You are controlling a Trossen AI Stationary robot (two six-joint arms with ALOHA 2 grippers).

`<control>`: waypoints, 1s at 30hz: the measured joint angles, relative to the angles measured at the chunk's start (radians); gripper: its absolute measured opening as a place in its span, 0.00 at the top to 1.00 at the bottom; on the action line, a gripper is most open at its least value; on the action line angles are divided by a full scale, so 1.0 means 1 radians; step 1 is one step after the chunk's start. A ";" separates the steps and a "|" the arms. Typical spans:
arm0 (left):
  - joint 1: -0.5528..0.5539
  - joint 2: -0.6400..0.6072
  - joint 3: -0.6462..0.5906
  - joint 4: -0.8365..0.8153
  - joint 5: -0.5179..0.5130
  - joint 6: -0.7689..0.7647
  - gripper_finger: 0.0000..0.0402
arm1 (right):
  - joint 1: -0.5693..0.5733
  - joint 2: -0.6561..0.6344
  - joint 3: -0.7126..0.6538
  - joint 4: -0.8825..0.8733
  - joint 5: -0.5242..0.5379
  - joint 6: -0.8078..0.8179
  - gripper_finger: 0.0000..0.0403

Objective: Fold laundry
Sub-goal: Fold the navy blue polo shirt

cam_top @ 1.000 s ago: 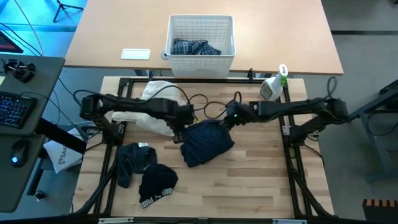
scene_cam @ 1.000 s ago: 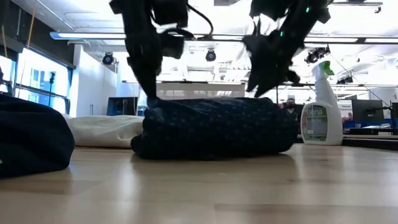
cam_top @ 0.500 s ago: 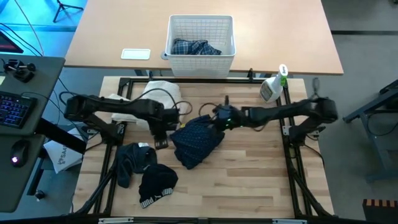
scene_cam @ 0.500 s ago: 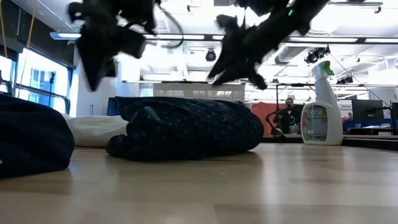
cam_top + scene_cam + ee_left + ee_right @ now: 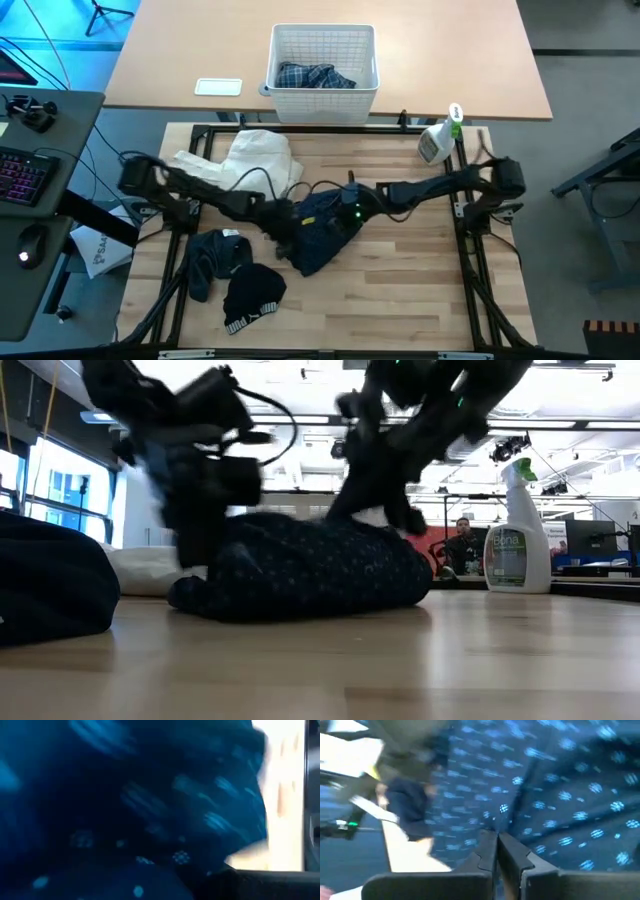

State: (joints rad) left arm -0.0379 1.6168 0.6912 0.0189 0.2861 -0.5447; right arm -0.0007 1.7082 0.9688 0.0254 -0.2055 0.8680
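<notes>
A cream cloth (image 5: 255,157) is lying at the far left part of the wooden counter (image 5: 400,290), and two dark pieces are resting near the front left: a dark grey garment (image 5: 212,262) and, just beside it, a small black piece (image 5: 252,297) with a white-marked hem. The left tool (image 5: 283,222) is reaching in low from the left and pressing against the left edge of the navy dotted shirt (image 5: 322,232), which is sitting in a crumpled heap at the middle of the counter; in the left wrist view the dotted cloth (image 5: 150,820) is filling nearly everything, and whether this tool is clenched or released I cannot tell. The right tool (image 5: 342,207) is coming in from the right onto the top of the same heap, and in the right wrist view its fingers (image 5: 492,852) are lying pressed together, clenched right at the dotted fabric (image 5: 560,795), though a pinch of cloth between them is not showing. Behind the counter a white basket (image 5: 322,95) is holding the plaid shirt (image 5: 312,76). A spray bottle (image 5: 438,138) is standing at the far right corner
</notes>
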 joint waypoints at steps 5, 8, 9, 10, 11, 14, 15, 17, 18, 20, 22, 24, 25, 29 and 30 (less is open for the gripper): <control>0.082 0.157 0.123 0.100 -0.067 0.116 1.00 | 0.139 -0.108 0.000 -0.059 0.173 0.083 1.00; 0.136 0.179 0.235 -0.070 -0.073 0.242 1.00 | 0.203 -0.174 0.000 -0.172 0.275 0.145 0.99; 0.150 0.177 0.269 -0.142 -0.075 0.290 1.00 | 0.214 -0.200 0.000 -0.216 0.305 0.159 0.99; 0.161 0.169 0.303 -0.206 -0.077 0.337 1.00 | 0.220 -0.230 0.000 -0.261 0.332 0.172 0.99; 0.171 0.155 0.331 -0.278 -0.078 0.385 1.00 | 0.221 -0.261 0.000 -0.305 0.356 0.184 0.99; 0.188 0.107 0.403 -0.449 -0.084 0.487 1.00 | 0.211 -0.352 0.000 -0.424 0.442 0.216 0.99; 0.193 0.090 0.417 -0.497 -0.086 0.508 1.00 | 0.204 -0.380 0.000 -0.454 0.468 0.223 0.99; 0.198 0.053 0.424 -0.580 -0.087 0.520 1.00 | 0.192 -0.429 0.000 -0.525 0.514 0.237 0.99; 0.199 0.037 0.424 -0.598 -0.087 0.514 1.00 | 0.185 -0.448 0.000 -0.573 0.533 0.253 0.99; 0.199 0.001 0.415 -0.625 -0.089 0.483 1.00 | 0.175 -0.480 0.000 -0.652 0.569 0.281 0.98; 0.192 -0.025 0.399 -0.625 -0.087 0.442 1.00 | 0.158 -0.508 0.000 -0.687 0.572 0.278 0.94; 0.180 -0.032 0.380 -0.607 -0.089 0.399 1.00 | 0.129 -0.525 0.000 -0.686 0.536 0.251 0.86; 0.174 -0.032 0.372 -0.595 -0.088 0.380 1.00 | 0.111 -0.527 0.000 -0.675 0.506 0.225 0.81; 0.147 0.001 0.365 -0.539 -0.088 0.363 1.00 | 0.035 -0.511 0.000 -0.570 0.287 0.050 0.59; 0.143 0.015 0.364 -0.530 -0.088 0.363 1.00 | 0.018 -0.504 0.000 -0.565 0.244 -0.021 0.53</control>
State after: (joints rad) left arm 0.1046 1.6313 1.0555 -0.5106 0.1984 -0.1821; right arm 0.0173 1.2047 0.9688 -0.5398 0.0382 0.8473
